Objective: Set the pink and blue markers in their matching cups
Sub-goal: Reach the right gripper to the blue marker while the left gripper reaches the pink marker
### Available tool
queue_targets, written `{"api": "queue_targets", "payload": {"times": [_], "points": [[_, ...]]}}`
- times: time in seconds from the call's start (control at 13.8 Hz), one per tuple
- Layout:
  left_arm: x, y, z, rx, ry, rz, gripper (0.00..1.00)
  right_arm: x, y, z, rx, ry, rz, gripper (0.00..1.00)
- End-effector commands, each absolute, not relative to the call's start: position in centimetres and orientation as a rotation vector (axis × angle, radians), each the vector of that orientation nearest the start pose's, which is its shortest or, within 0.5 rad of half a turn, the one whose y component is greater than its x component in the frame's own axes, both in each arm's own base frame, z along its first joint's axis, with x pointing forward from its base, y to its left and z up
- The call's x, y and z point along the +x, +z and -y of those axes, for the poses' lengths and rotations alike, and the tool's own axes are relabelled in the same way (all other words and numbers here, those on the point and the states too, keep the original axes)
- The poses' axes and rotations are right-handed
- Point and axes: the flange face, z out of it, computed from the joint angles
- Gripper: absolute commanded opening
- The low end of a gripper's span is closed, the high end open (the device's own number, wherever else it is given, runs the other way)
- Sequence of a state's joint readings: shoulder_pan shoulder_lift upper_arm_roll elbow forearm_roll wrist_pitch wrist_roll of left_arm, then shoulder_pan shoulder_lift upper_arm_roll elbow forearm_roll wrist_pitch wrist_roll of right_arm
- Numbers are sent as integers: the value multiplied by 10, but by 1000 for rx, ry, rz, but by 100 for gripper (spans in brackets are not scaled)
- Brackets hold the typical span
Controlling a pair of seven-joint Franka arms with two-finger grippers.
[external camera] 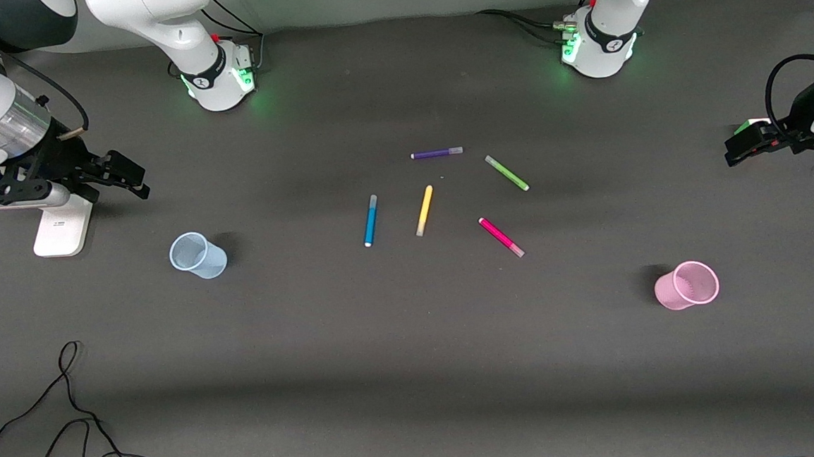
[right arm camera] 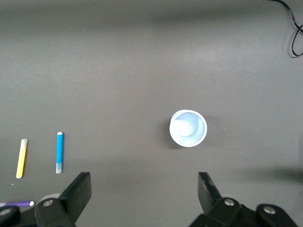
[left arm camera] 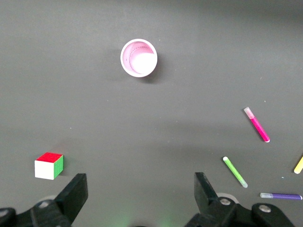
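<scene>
Both markers lie mid-table, well apart from either gripper: blue marker [external camera: 370, 220] nearer the spread-open right gripper [right arm camera: 142, 189], pink marker [external camera: 501, 237] probably nearer the open left gripper [left arm camera: 139, 189].

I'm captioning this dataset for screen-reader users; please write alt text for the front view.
Five markers lie loose mid-table: blue marker, pink marker, yellow, green, purple. Blue cup and pink cup stand apart toward the table ends, where both arms wait.

2 markers flat mid-table, pink marker [external camera: 501, 237] and blue marker [external camera: 370, 220]; pink cup [external camera: 687, 285], blue cup [external camera: 198, 255] upright.
</scene>
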State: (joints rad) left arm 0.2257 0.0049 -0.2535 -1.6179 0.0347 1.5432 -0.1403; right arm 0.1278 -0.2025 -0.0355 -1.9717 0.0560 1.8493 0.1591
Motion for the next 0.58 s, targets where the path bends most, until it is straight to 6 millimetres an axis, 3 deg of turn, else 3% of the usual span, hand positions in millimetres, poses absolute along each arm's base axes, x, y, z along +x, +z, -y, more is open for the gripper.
{"api": "queue_targets", "payload": {"times": [0.0, 0.07, 0.15, 0.29, 0.44, 0.51], "points": [[540, 604, 14, -3072, 73, 150, 100, 513, 562, -49, -3094, -104, -103, 100], [535, 600, 18, -3068, 95, 152, 100, 517, 550, -53, -3097, -64, -104, 100], [535, 605, 19, -3068, 79, 148, 100, 527, 526, -66, -3094, 7, -93, 100], [538, 606, 17, -3073, 77, 139, 100, 543, 487, -130, -3095, 117, -84, 100], [538, 606, 21, -3073, 82, 122, 100, 545, 439, -220, -3068, 239, -46, 100], [538, 606, 23, -3073, 83, 127, 100, 551, 416, -253, -3051, 295, -92, 100]]}}
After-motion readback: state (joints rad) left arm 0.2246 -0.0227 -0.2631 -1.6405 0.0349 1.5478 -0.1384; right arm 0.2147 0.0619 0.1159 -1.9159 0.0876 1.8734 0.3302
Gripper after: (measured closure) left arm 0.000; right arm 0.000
